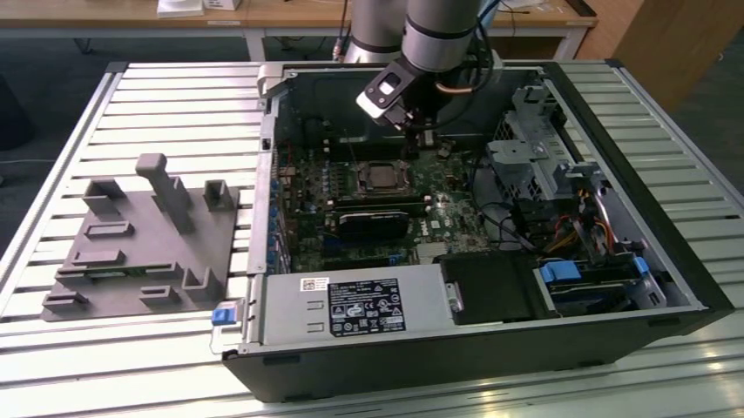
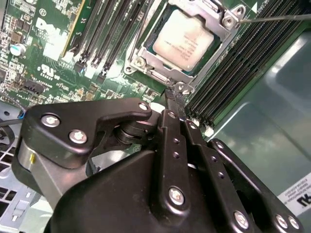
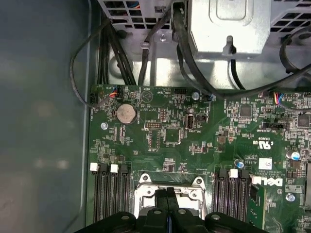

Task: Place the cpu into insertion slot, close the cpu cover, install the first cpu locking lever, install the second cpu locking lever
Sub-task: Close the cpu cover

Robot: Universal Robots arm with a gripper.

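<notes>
In the second wrist view the cpu [image 2: 182,41] lies flat in the insertion slot [image 2: 156,77], its pale metal top showing through the cut-out of the cpu cover [image 2: 214,20]. The cover lies down around it. A thin metal lever rod [image 2: 277,18] runs off from the cover's corner. My gripper [image 2: 173,94] is shut, fingertips pressed together right at the socket's edge, with nothing visible between them. In the first wrist view the closed fingers [image 3: 167,200] sit over the silvery cover [image 3: 146,187]. The exterior view has the gripper [image 1: 421,139] low inside the case, just behind the socket [image 1: 381,177].
Long black memory slots [image 2: 233,63] flank the socket on both sides. A black block [image 1: 372,222], power supply [image 1: 348,309] and drive cage [image 1: 529,157] crowd the open case. Black cables [image 3: 184,58] hang beyond the board. A grey fixture [image 1: 139,244] stands on the table at the exterior view's left.
</notes>
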